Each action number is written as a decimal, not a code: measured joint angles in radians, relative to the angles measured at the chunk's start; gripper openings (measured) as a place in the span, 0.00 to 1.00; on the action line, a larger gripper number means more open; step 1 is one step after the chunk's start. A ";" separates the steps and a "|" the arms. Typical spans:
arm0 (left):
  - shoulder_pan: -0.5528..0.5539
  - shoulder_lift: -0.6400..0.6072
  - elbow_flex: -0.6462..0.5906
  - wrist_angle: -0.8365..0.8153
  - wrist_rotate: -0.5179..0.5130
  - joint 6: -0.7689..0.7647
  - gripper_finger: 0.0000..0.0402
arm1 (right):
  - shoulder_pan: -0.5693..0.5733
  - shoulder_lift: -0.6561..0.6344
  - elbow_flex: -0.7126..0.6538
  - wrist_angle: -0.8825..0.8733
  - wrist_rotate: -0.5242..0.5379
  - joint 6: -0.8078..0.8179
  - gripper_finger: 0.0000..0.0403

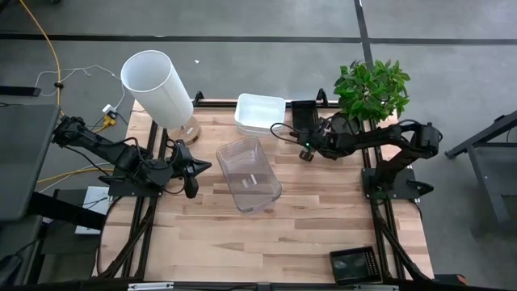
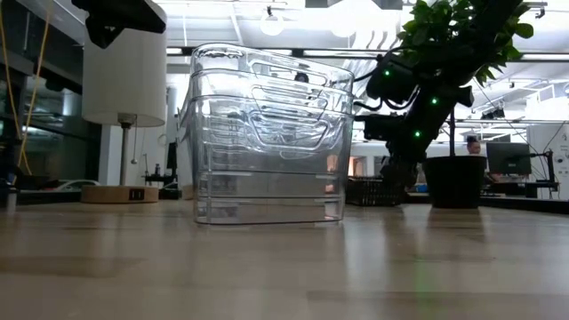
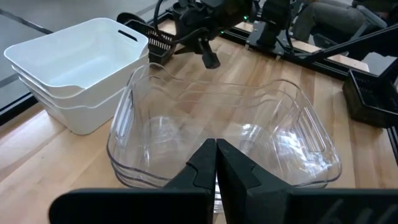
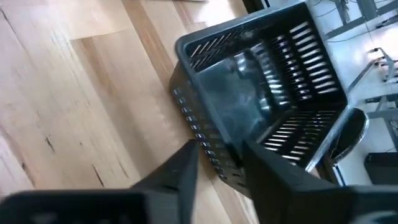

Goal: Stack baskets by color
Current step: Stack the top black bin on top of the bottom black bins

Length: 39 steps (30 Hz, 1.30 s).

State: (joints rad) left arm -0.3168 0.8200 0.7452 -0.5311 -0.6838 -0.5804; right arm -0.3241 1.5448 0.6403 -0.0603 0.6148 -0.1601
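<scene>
Jaws of my right gripper (image 4: 219, 163) straddle the near wall of a black slotted basket (image 4: 267, 93) at the counter's (image 1: 210, 234) far edge, closing on it. Left gripper (image 1: 191, 171) sits pressed together beside the nested clear baskets (image 1: 249, 174); stacked white baskets (image 1: 259, 113) lie behind them.
</scene>
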 joint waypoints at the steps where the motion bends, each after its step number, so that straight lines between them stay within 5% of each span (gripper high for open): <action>1: 0.000 0.000 0.000 0.000 0.000 0.000 0.00 | 0.000 0.000 0.000 -0.002 -0.007 0.003 0.23; 6: 0.000 0.000 0.000 0.000 0.000 0.000 0.00 | 0.002 0.000 0.000 -0.003 -0.034 0.029 0.02; 20: 0.000 0.000 0.000 0.003 0.029 0.000 0.00 | 0.148 -0.081 0.064 -0.120 -0.062 0.074 0.00; 28: 0.000 0.000 0.000 0.004 0.029 0.000 0.00 | 0.326 -0.165 0.246 -0.555 -0.050 0.175 0.00; 39: 0.000 0.000 0.000 0.004 0.030 0.000 0.00 | 0.787 -0.189 0.595 -1.072 -0.093 0.632 0.00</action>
State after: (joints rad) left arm -0.3168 0.8204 0.7452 -0.5270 -0.6541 -0.5807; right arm 0.4633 1.3556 1.2357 -1.1327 0.5213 0.4719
